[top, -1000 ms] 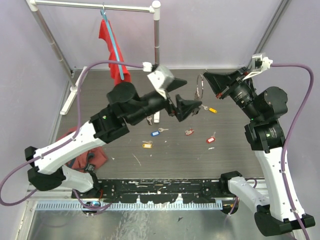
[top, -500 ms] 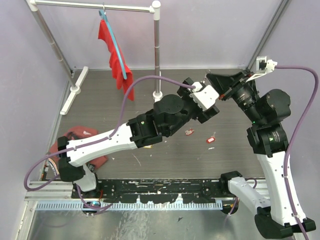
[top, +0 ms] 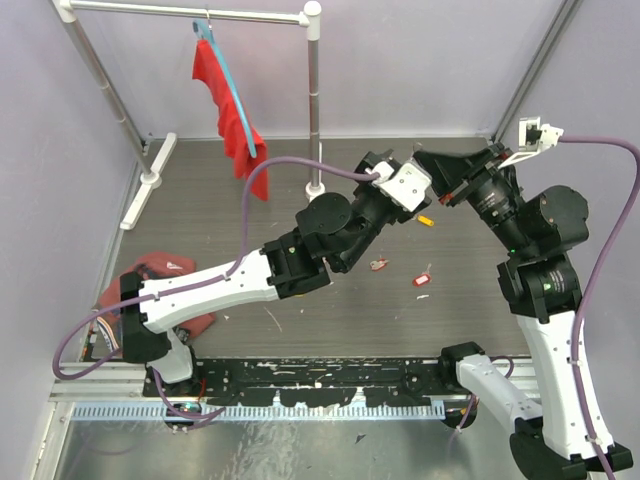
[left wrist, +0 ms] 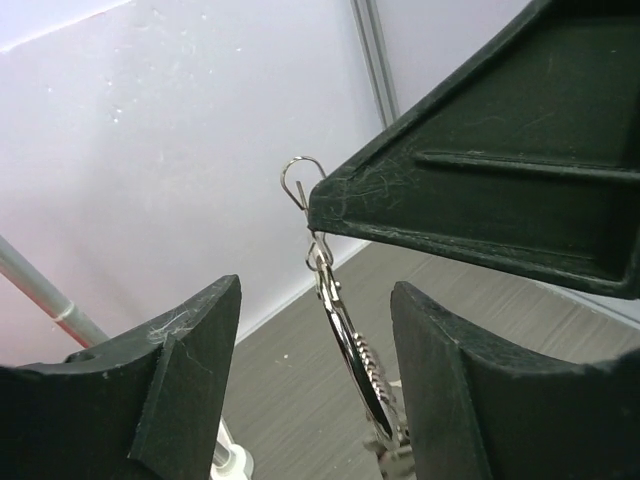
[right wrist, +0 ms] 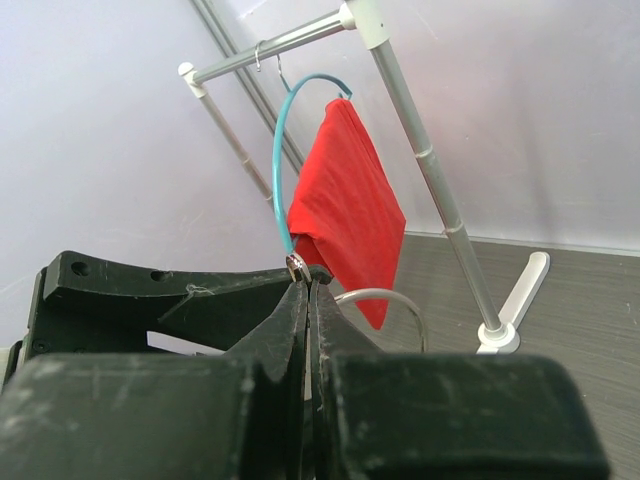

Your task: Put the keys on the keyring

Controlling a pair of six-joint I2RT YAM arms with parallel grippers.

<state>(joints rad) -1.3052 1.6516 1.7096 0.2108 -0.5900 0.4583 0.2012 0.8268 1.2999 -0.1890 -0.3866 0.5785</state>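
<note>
- Fingers of the right pincer [right wrist: 308, 285] are pressed together on the top of the keyring [left wrist: 352, 350]. The ring hangs in the air over the far right part of the tabletop [top: 200, 210], almost edge-on to the left wrist camera.
- A small wire hook [left wrist: 298, 178] sticks out just past the tip of the gripping finger.
- The left pincer [left wrist: 318, 300] is spread wide, one finger on either side of the hanging ring, not closed on it.
- From above, the two pincer heads meet nose to nose, and the ring between them cannot be made out.
- On the tabletop near of them lie a brown-tagged key [top: 379, 264] and, to its right, a red-tagged key [top: 421, 279], apart from each other.
- A yellow-tagged key [top: 425, 220] lies farther back, close under the pincers.
- The left arm [top: 230, 285] stretches diagonally across the middle of the tabletop and covers whatever lies beneath it.
- The upright of a clothes rack [top: 314, 100] stands just left of the left pincer.
- A red cloth [right wrist: 345, 190] on a blue hanger [right wrist: 277, 170] hangs from the rack's rail at the far left.
- A crumpled cloth [top: 160, 268], red and dark, lies at the near left, partly under the left arm.
</note>
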